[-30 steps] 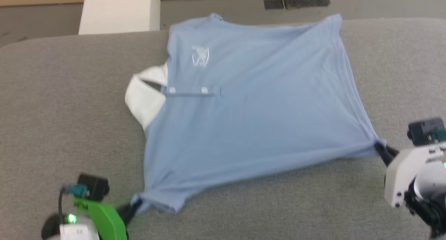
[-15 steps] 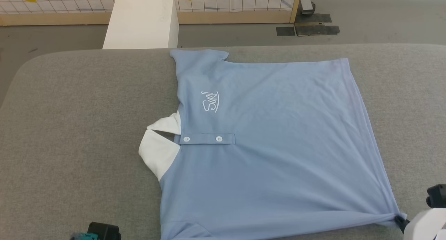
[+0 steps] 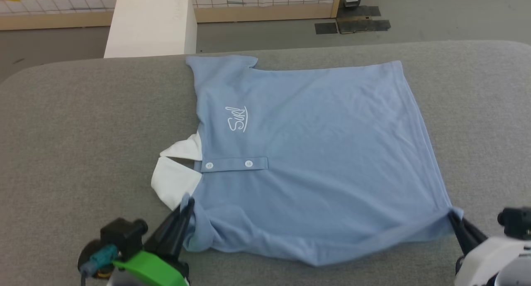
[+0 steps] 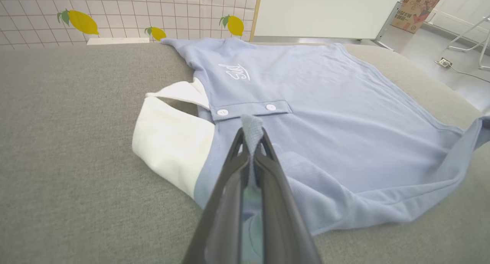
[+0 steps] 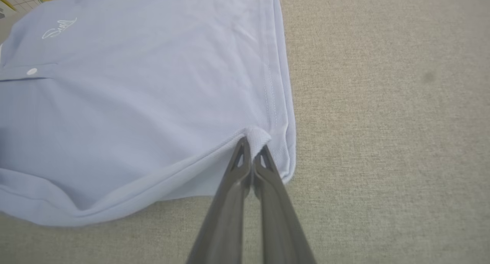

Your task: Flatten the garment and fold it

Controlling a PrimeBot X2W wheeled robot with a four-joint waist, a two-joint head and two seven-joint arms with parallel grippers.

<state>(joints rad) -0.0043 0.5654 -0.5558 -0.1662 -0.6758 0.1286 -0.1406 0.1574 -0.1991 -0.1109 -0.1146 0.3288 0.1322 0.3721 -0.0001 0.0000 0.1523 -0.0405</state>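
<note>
The garment (image 3: 315, 153), a light blue polo shirt, lies front up on the grey padded table (image 3: 83, 132). Its white collar (image 3: 174, 182) points left and its white "Surf" logo (image 3: 236, 119) sits toward the far side. My left gripper (image 3: 188, 203) is shut on a pinch of blue fabric at the near shoulder, just beside the collar. In the left wrist view that pinch pokes up between the fingertips (image 4: 252, 128), near the button placket (image 4: 249, 110). My right gripper (image 3: 452, 214) is shut on the near right hem corner, seen bunched at its tip (image 5: 252, 139). The near edge sags in soft folds.
A white box (image 3: 151, 24) stands on the floor beyond the table's far edge, in front of a white panel printed with grid lines and lemons, with a wooden base. Dark floor plates (image 3: 352, 25) lie further right. Bare grey table surrounds the shirt on the left, right and near sides.
The head camera has shifted. My left gripper has carried its pinch of fabric inward toward the collar, so the near edge, taut before, now hangs slack. The right gripper keeps its corner.
</note>
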